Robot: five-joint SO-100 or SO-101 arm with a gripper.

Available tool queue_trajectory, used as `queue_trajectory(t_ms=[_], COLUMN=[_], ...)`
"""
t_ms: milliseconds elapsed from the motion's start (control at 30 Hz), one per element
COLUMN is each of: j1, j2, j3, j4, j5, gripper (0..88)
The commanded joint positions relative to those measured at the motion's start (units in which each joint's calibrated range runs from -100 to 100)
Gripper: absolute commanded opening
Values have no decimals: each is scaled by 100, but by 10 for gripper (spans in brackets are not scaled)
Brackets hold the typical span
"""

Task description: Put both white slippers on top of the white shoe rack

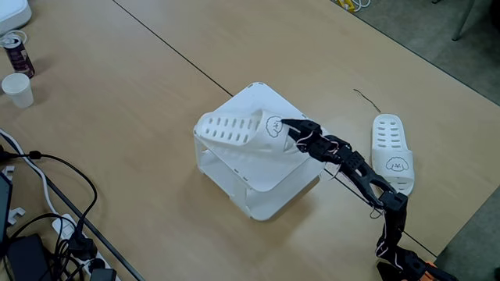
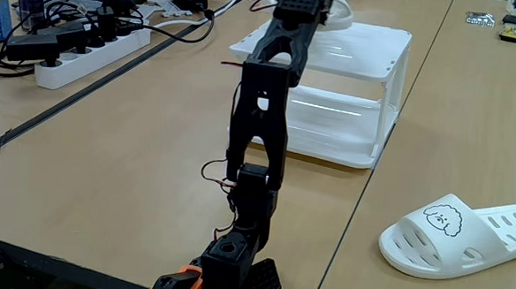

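One white slipper (image 1: 233, 129) lies across the top of the white shoe rack (image 1: 262, 183), its heel reaching the rack's left edge in a fixed view and its cartoon face toward the arm. My gripper (image 1: 290, 133) is at that slipper's toe end, and its black fingers look shut on the strap. From behind the arm, the gripper (image 2: 311, 0) is over the rack (image 2: 349, 87), and a small white part of the slipper (image 2: 341, 16) shows beside it. The other white slipper (image 1: 392, 151) rests flat on the table to the right of the rack, also seen at the lower right (image 2: 466, 235).
A drink can (image 1: 16, 53) and a paper cup (image 1: 17, 89) stand at the far left. Cables and a power strip (image 2: 95, 43) crowd the table's left side. The arm's base (image 2: 225, 271) sits at the table's near edge. A dark seam (image 1: 172, 51) crosses the tabletop.
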Motion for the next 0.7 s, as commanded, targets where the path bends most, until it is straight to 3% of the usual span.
queue_trajectory(t_ms=[0,500,667], j1=[54,70,70], j2=[-155,5,30], j3=[-610,-565,-547], j4=[-103,-95,-95], j5=[42,42,42], gripper=[8,8,95])
